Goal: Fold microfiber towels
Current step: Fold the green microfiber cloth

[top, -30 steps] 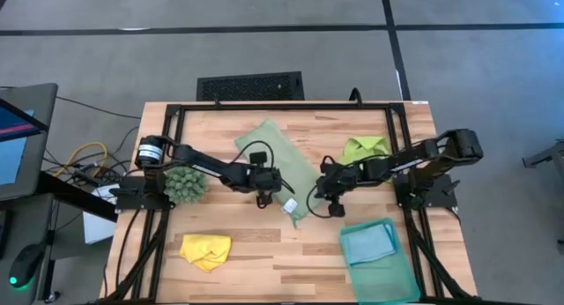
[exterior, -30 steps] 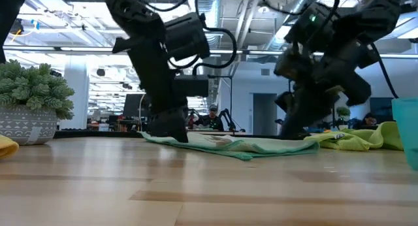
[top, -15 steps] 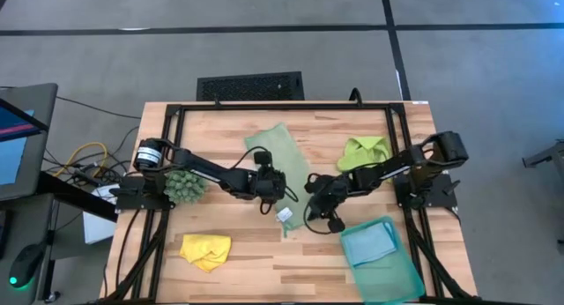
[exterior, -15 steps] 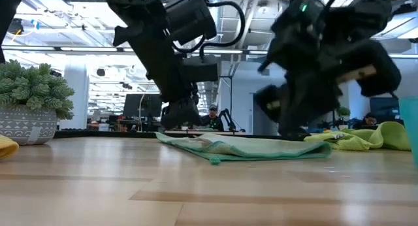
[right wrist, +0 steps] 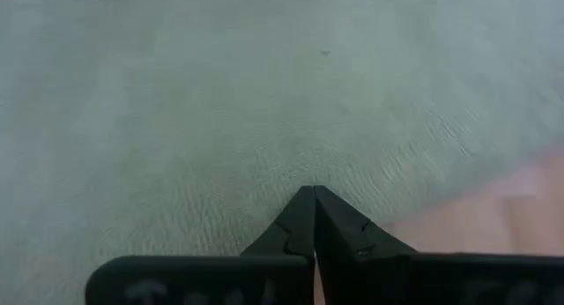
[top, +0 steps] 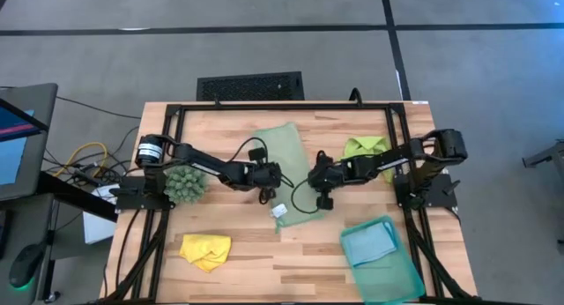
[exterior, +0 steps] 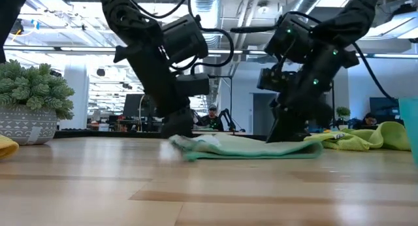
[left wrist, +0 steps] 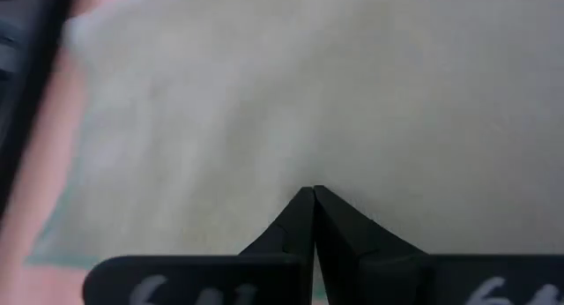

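Note:
The pale sage green towel [top: 291, 168] lies flat on the wooden table, mid-table, with its white tag [top: 280, 210] at the near edge; it also shows in the low view [exterior: 248, 146]. My left gripper [top: 271, 180] is shut at the towel's left edge. My right gripper [top: 315, 177] is shut near its right edge. The lime green towel [top: 366, 148] lies crumpled at the right. The yellow towel [top: 205, 249] lies crumpled at the near left. The light blue towel [top: 368, 243] lies in the teal tray [top: 397, 274]. My left gripper is shut on the sage towel near its left edge [left wrist: 304, 177], fingers slanting down from the table's left. The tips meet at the cloth, which lies on the table. My right gripper is shut on the sage towel near its right edge [right wrist: 304, 177], fingers slanting down from the table's right. Fine wrinkles run to the tips. The cloth lies on the table.
A dark-green spiky plant in a pot [top: 185, 183] stands left of my left arm. The black frame [top: 291, 105] runs round the table's edges. Bare wood shows between the yellow towel and the tray.
The sage towel has turned from a clear slant to lie straighter, and its tagged near end has slid toward the table's left. My right gripper has gone down and slightly toward the table's far edge. My left gripper has shifted slightly right.

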`<control>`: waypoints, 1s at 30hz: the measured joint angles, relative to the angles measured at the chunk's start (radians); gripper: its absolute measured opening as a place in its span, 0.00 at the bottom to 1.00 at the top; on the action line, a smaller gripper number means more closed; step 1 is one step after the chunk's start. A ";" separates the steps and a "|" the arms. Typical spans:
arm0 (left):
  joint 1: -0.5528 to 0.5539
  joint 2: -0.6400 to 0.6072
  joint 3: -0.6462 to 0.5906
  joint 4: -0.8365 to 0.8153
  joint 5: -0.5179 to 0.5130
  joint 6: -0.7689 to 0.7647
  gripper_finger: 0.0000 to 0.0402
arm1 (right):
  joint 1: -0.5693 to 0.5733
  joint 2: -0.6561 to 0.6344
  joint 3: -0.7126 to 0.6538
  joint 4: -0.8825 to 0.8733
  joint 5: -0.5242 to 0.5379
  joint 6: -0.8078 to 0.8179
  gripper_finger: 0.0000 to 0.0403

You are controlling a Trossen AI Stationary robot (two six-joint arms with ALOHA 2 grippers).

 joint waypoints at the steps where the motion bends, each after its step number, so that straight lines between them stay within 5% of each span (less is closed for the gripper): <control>1: 0.003 0.000 0.000 0.018 -0.011 0.003 0.00 | 0.005 0.007 0.001 0.003 -0.051 -0.006 0.06; 6: -0.010 0.000 0.029 -0.036 -0.070 0.019 0.00 | 0.046 -0.028 -0.004 -0.008 -0.134 -0.051 0.04; 13: -0.096 0.000 0.133 -0.206 -0.077 0.019 0.00 | 0.084 -0.167 -0.008 0.002 -0.014 -0.024 0.05; 22: -0.229 0.000 0.173 -0.127 0.421 0.043 0.00 | 0.076 -0.054 -0.008 0.064 -0.005 -0.024 0.05; 30: -0.324 0.003 0.113 0.031 0.444 0.020 0.00 | 0.054 0.029 -0.002 0.093 -0.018 -0.031 0.07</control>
